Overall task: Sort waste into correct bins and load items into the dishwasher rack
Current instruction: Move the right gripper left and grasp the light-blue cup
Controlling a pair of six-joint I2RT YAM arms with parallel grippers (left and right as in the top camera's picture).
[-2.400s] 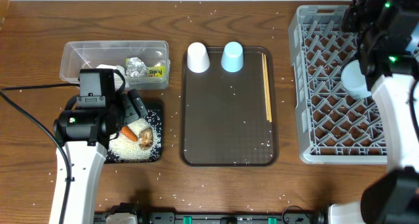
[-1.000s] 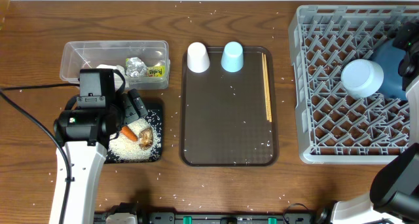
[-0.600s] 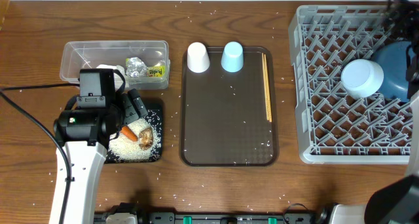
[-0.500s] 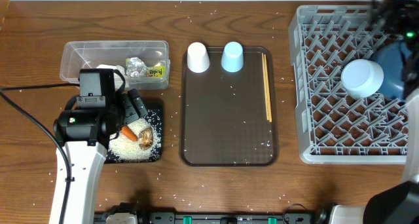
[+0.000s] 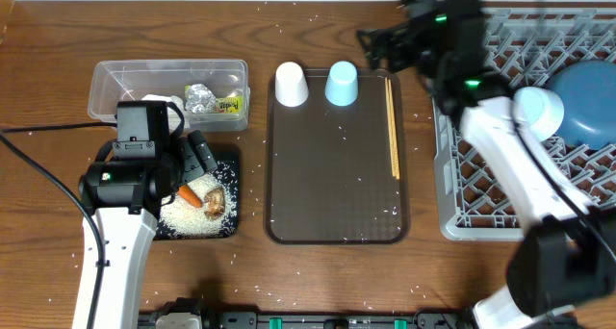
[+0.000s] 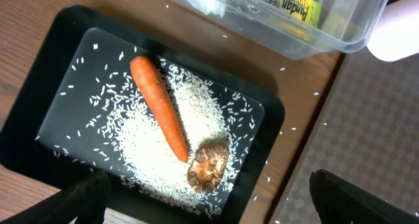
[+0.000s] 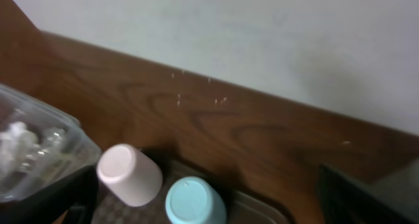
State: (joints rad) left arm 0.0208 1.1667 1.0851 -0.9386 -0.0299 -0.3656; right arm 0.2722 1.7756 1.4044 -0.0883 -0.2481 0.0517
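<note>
My left gripper (image 5: 192,161) hangs open over the shallow black tray (image 5: 229,228), which holds the carrot (image 6: 160,109), the brown food lump (image 6: 209,165) and the rice (image 6: 196,119). The clear tub (image 5: 125,79) holds the foil ball (image 5: 200,98), the green-yellow packet (image 5: 228,106) and the white napkin (image 5: 166,104). A white cup (image 5: 291,85), a light-blue cup (image 5: 341,84) and chopsticks (image 5: 392,127) are on the brown serving tray (image 5: 337,194). My right gripper (image 5: 385,26) is open and empty behind the light-blue cup (image 7: 195,201). The blue plate (image 5: 587,103) and the white bowl (image 5: 539,113) rest in the grey rack (image 5: 481,204).
Rice grains are scattered over the wooden table (image 5: 318,271) and the brown serving tray. The right arm (image 5: 500,146) reaches across the rack's left side. A black cable (image 5: 38,165) trails at the left. A pale wall (image 7: 262,40) stands behind the table.
The right gripper opened and let go of the blue plate in the rack, then swung left to the back of the brown tray. The left arm has not moved.
</note>
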